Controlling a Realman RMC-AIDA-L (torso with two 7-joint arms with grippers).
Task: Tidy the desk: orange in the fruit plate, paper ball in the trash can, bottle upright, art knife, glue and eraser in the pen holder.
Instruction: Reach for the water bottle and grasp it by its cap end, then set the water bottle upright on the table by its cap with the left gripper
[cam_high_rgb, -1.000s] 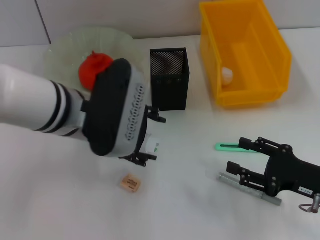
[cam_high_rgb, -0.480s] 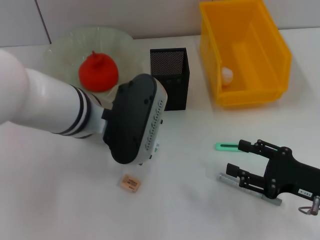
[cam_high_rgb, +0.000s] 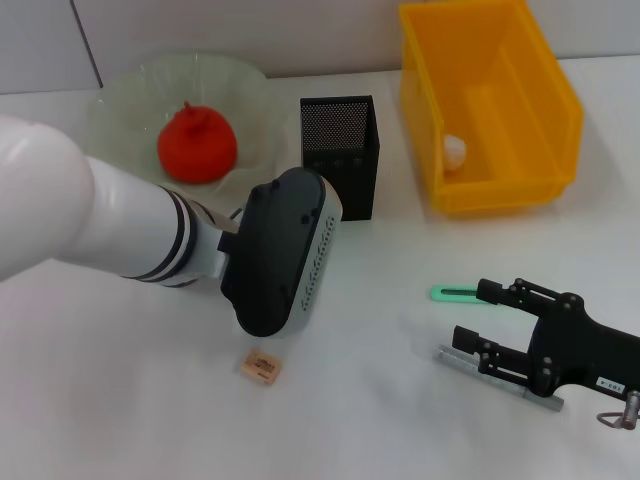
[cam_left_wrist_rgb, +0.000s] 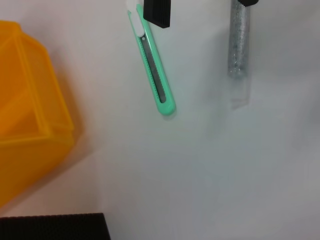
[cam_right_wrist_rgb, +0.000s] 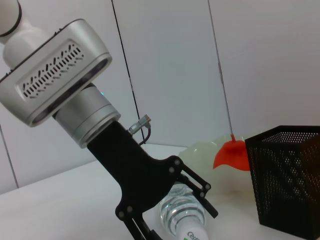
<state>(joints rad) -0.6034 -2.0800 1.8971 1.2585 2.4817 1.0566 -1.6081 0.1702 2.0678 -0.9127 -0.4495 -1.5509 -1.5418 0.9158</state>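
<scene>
My left arm's wrist hangs over the table in front of the black mesh pen holder and hides its own gripper in the head view. The right wrist view shows the left gripper shut on the clear bottle, which is tilted. The orange sits in the glass fruit plate. A paper ball lies in the yellow trash can. My right gripper is open between the green art knife and the silver glue stick. The eraser lies near the front.
In the left wrist view the art knife and glue stick lie on the white table, with the trash can's corner and the pen holder's rim nearby.
My left wrist has swung right toward the pen holder and tilted slightly, so its gripper and the bottle no longer show from the head. The right arm has not moved.
</scene>
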